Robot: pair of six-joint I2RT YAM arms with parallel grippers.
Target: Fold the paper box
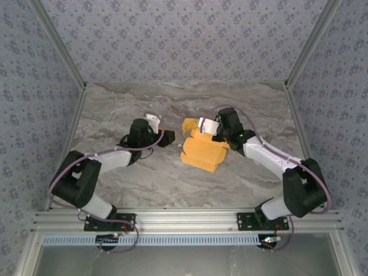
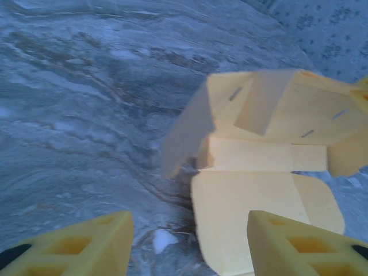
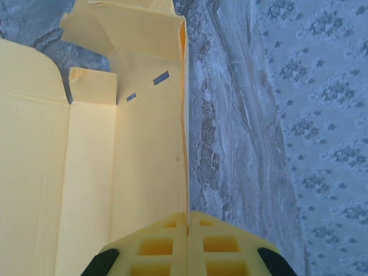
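As seen from above, arm bases: bolted well apart on the near rail (image 1: 184, 218), both arms reaching inward over the tabletop (image 1: 144, 184).
Left end effector (image 1: 164, 137): fingers about half open, gripping nothing. It sits just left of the paper box (image 1: 201, 152), with a gap between them.
Left fingers (image 2: 86, 244): yellow, at the bottom of the wrist view. The box's flat front flap lies ahead on the tabletop, its near end next to the right-hand finger. Can't tell whether they touch.
Right end effector (image 1: 201, 131): fingers closed together, pinching the edge of an upright side wall of the box. In the wrist view that edge runs straight down into the seam between the two fingers.
Paper box position: mid tabletop, between the two end effectors.
Paper box state: partly folded, with the base panel flat, several walls and flaps raised, and small slots visible on the raised panels.
Far side: patterned back wall (image 1: 184, 34) behind the tabletop.
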